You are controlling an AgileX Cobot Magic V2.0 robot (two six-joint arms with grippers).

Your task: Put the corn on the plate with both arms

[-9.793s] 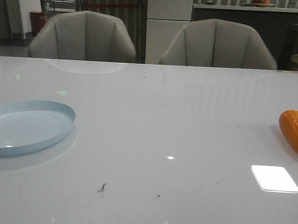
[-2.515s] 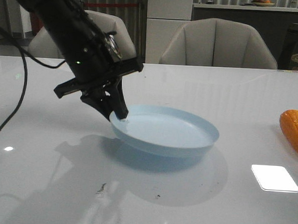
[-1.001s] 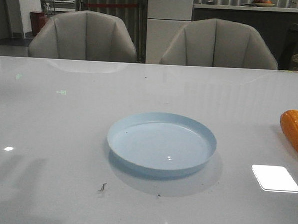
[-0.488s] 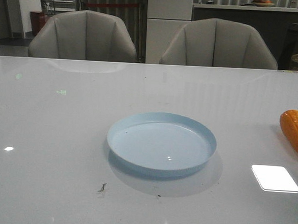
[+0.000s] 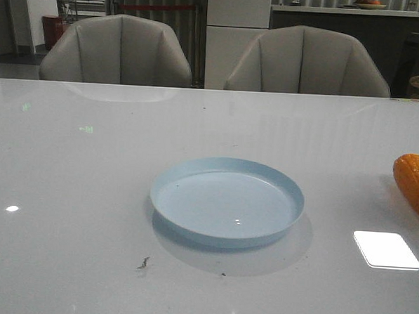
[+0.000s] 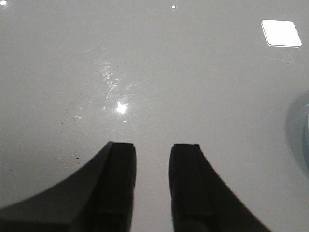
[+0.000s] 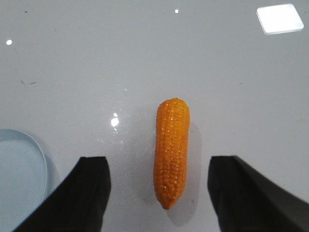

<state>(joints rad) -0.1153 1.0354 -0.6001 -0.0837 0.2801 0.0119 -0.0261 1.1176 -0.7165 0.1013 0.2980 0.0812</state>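
Corn (image 7: 172, 152) pickup pending: right gripper (image 7: 159, 193) wide open above it, empty; left gripper (image 6: 152, 183) narrowly parted, empty; plate (image 5: 227, 201) waits.

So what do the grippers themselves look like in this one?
Only the wrist views show them. The left gripper has two flat-tipped, matte black fingers that flare outward toward their base. The right gripper has the same dark, blocky fingers. No cables, markings or coloured pads are visible on either.
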